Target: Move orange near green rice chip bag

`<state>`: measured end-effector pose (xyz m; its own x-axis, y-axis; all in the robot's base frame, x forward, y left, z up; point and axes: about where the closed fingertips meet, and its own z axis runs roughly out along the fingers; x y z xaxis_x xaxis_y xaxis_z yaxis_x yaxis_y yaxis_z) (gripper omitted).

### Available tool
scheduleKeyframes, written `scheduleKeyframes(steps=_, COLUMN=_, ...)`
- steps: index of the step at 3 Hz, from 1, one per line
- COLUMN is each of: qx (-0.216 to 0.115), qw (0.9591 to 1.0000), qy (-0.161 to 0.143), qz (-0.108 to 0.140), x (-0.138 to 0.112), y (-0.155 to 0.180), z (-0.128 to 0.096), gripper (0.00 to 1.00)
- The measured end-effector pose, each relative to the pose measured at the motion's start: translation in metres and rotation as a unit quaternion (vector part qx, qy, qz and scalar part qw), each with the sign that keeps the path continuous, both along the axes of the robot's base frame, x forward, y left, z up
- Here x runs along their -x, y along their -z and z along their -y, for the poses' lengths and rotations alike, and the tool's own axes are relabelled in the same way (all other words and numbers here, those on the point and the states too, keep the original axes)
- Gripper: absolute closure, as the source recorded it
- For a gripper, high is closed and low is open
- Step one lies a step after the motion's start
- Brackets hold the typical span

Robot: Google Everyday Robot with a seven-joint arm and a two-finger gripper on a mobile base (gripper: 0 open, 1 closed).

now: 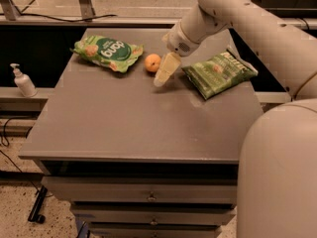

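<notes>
The orange (152, 62) is a small round fruit resting on the grey table (124, 118), just right of the green rice chip bag (108, 52), nearly touching its right end. The bag is bright light green with a dark green oval and white letters, lying flat at the table's back left. My gripper (163, 73) points down toward the table just right of the orange, apart from it, holding nothing that shows.
A darker green speckled chip bag (219, 72) lies at the table's back right. A white pump bottle (22, 82) stands on a lower ledge to the left. My arm (237, 14) reaches in from the upper right. Drawers sit below the table's front edge.
</notes>
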<state>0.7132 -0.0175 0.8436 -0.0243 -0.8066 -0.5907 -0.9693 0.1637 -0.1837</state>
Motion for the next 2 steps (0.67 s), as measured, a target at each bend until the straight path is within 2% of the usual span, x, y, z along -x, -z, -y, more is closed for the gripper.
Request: scheduleKeyframes(steps=2, qx=-0.014, qw=0.9997, qy=0.013, qz=-0.013, x=0.0115, y=0.0111, z=0.0177, gripper=0.0)
